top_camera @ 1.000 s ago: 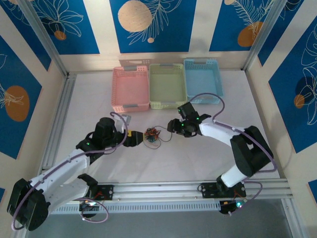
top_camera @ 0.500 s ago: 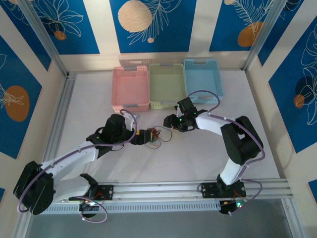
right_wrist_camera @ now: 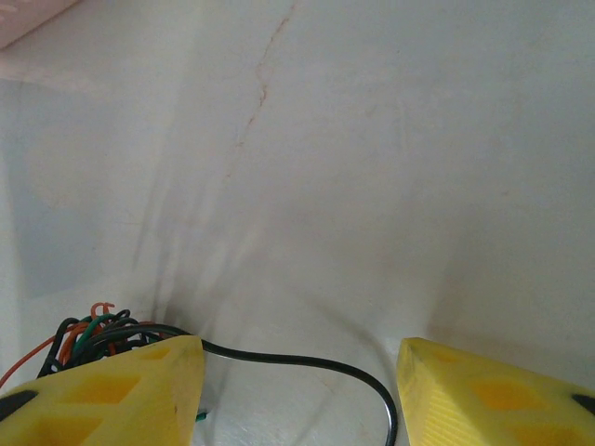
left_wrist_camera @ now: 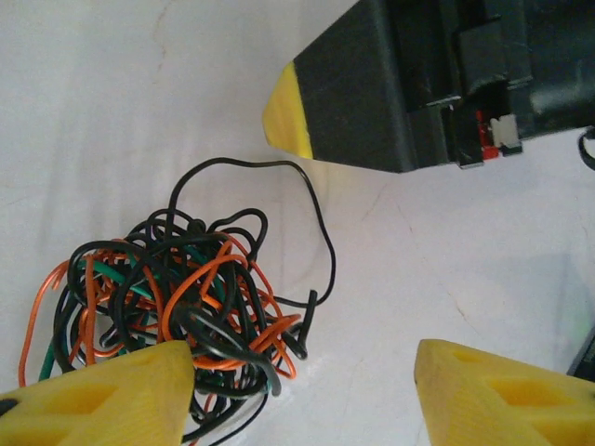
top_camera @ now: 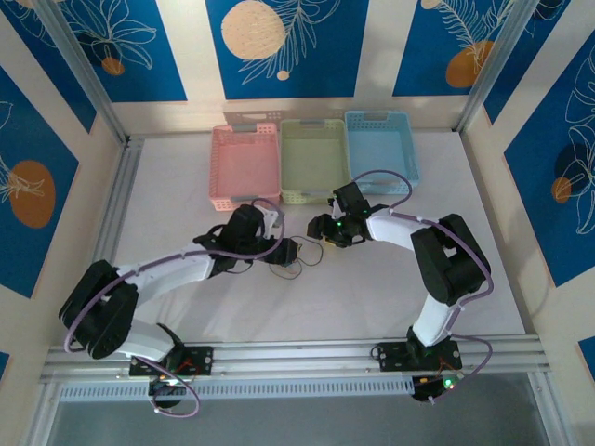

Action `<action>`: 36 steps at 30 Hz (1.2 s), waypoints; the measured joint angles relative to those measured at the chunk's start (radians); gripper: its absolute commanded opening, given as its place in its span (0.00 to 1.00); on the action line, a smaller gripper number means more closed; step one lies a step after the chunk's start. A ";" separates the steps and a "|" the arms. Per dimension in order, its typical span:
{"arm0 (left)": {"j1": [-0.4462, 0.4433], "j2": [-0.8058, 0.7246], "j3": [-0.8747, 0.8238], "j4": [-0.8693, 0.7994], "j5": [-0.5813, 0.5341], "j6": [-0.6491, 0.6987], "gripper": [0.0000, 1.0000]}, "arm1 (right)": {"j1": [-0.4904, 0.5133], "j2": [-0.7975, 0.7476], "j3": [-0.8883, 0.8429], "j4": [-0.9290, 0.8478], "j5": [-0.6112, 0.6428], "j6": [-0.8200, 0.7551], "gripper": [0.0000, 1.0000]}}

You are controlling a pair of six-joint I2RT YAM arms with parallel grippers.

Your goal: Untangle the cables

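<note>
The cables [left_wrist_camera: 177, 297] are a small knotted clump of black, orange and green wires on the white table. In the top view thin loops of the cables [top_camera: 286, 269] show beside my left gripper [top_camera: 290, 251]. That left gripper [left_wrist_camera: 302, 372] is open, its left finger [left_wrist_camera: 102, 395] lying over the clump's edge and its right finger well clear. One black strand [right_wrist_camera: 297, 362] runs from the clump [right_wrist_camera: 93, 330] between the fingers of my right gripper [right_wrist_camera: 297, 358], which is open and not pinching it. The right gripper [top_camera: 319, 229] sits just right of the clump, facing the left one.
Three baskets stand in a row at the back: pink [top_camera: 245, 200], green [top_camera: 316, 197], blue [top_camera: 383, 116]. Aluminium rails run along the table's left side and front edge. The right gripper's black body with a yellow tip [left_wrist_camera: 372, 93] is close above the clump in the left wrist view.
The left arm has reached right, bringing its gripper onto the clump, and its jaws have narrowed. The right gripper shifted slightly left and back early on, then held still.
</note>
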 measured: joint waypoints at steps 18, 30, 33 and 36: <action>-0.001 0.115 0.063 -0.010 -0.086 0.031 0.14 | 0.003 -0.001 -0.008 0.030 0.000 0.000 0.56; 0.000 -0.045 -0.034 -0.017 -0.039 0.104 0.00 | 0.025 -0.229 -0.238 0.206 -0.024 -0.009 0.60; 0.001 -0.064 -0.034 -0.027 -0.027 0.110 0.00 | 0.032 -0.307 -0.286 0.249 -0.046 -0.026 0.65; 0.005 -0.091 -0.034 -0.039 -0.013 0.110 0.00 | 0.044 -0.361 -0.316 0.292 -0.098 -0.055 0.65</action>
